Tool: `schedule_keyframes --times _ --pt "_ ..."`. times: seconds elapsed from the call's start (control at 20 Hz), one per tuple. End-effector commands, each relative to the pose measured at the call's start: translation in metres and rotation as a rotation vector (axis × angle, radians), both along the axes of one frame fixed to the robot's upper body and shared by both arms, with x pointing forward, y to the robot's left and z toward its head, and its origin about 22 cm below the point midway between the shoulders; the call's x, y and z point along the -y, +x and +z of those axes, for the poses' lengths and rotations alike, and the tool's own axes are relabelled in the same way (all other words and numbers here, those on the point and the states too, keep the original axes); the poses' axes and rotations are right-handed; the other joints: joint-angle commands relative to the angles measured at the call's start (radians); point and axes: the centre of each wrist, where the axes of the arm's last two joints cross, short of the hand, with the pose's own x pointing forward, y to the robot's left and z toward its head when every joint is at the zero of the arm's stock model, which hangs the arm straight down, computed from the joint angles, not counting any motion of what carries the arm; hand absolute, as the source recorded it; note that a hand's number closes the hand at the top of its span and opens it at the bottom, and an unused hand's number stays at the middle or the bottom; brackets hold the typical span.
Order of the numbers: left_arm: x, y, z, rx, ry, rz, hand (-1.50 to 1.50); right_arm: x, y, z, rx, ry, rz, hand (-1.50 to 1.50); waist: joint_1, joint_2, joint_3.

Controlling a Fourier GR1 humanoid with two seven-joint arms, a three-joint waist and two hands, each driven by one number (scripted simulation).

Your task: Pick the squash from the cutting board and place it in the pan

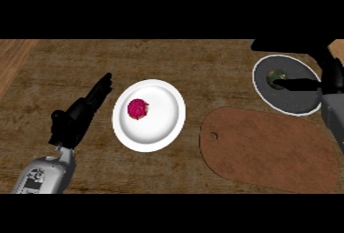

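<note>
One view, from my head: the small greenish squash (276,74) lies in the round grey pan (287,84) at far right, under my right hand (300,83), whose grip I cannot tell. Lifting away carelessly could drag it out. My left hand (79,113) rests open.

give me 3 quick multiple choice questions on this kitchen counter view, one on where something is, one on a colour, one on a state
1. Where is the white plate?
A. left of the cutting board
B. on the cutting board
C. inside the pan

2. What colour is the item on the plate?
A. yellow
B. magenta
C. blue

3. How is the left hand?
A. curled round the plate
B. open, fingers straight, beside the plate
C. pressed on the board

Answers: 1 A, the plate lies left of the brown board. 2 B, it shows pink-red. 3 B, its fingers are straight and hold nothing.
</note>
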Motion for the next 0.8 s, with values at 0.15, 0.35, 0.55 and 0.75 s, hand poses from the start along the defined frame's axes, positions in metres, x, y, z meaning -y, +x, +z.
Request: schedule_keyframes --times 0.15,0.35,0.55,0.75 --pt "0.000 -0.005 -0.006 -0.028 -0.004 -0.003 0.00 0.037 -0.026 -0.012 0.036 0.244 0.082 -1.50 -0.010 -0.007 -0.002" --pt "-0.015 -0.005 -0.016 -0.007 0.005 0.029 0.00 0.072 -0.051 -0.016 0.075 0.273 0.165 -1.50 -0.024 -0.011 -0.003" --pt "-0.005 -0.001 0.000 0.002 0.007 0.014 0.00 0.088 -0.068 -0.021 0.174 0.258 0.187 -1.50 -0.022 -0.012 -0.001" --pt "-0.008 -0.007 -0.004 -0.005 0.008 0.014 0.00 0.094 -0.083 -0.036 0.186 0.288 0.215 -1.50 -0.024 -0.017 -0.002"
